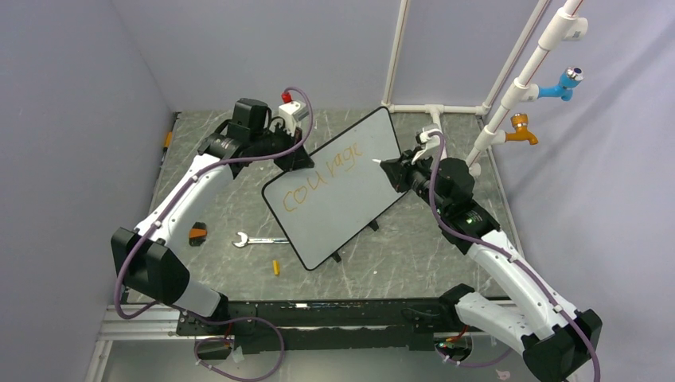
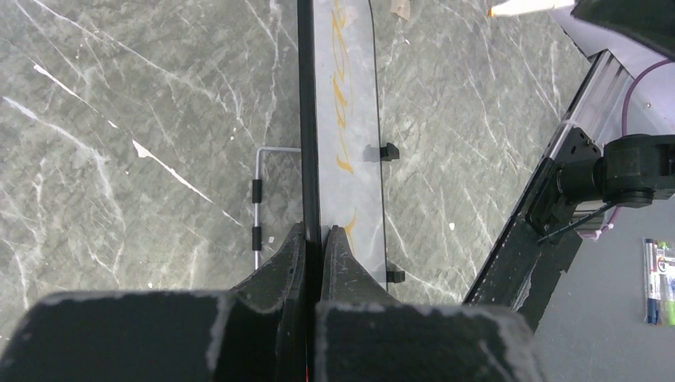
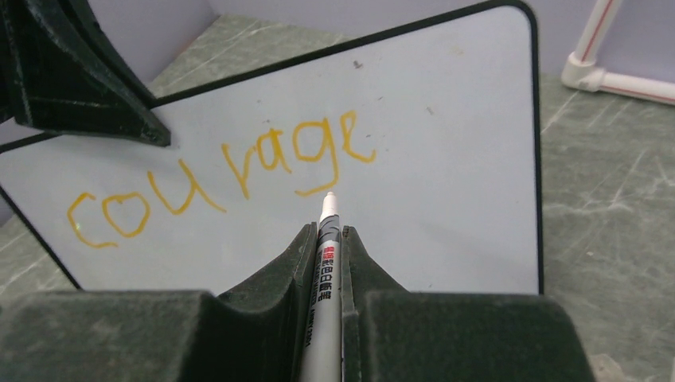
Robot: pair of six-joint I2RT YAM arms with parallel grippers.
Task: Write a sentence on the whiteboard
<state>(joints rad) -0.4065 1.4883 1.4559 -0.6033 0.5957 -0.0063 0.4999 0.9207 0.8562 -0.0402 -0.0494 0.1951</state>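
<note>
The whiteboard (image 1: 354, 203) stands tilted on the marble table, black-rimmed with rounded corners. The sentence (image 1: 318, 175) on it is one orange row reading "courage" (image 3: 239, 171). My left gripper (image 1: 296, 159) is shut on the whiteboard's upper left rim; the left wrist view shows its jaws (image 2: 318, 235) pinching the board (image 2: 350, 119) edge-on. From the right, my right gripper (image 1: 392, 171) is shut on a white marker (image 3: 328, 267). The marker's tip (image 3: 327, 199) is in the air, clear of the board face (image 3: 454, 199). The left fingers (image 3: 72, 72) show at the top left of the right wrist view.
A silver wrench (image 1: 255, 239), a small yellow piece (image 1: 276, 267) and an orange-and-black item (image 1: 197, 234) lie left of the board's lower corner. White PVC pipes (image 1: 517, 87) with blue and orange fittings rise at the back right. Black feet (image 1: 372, 226) prop the board.
</note>
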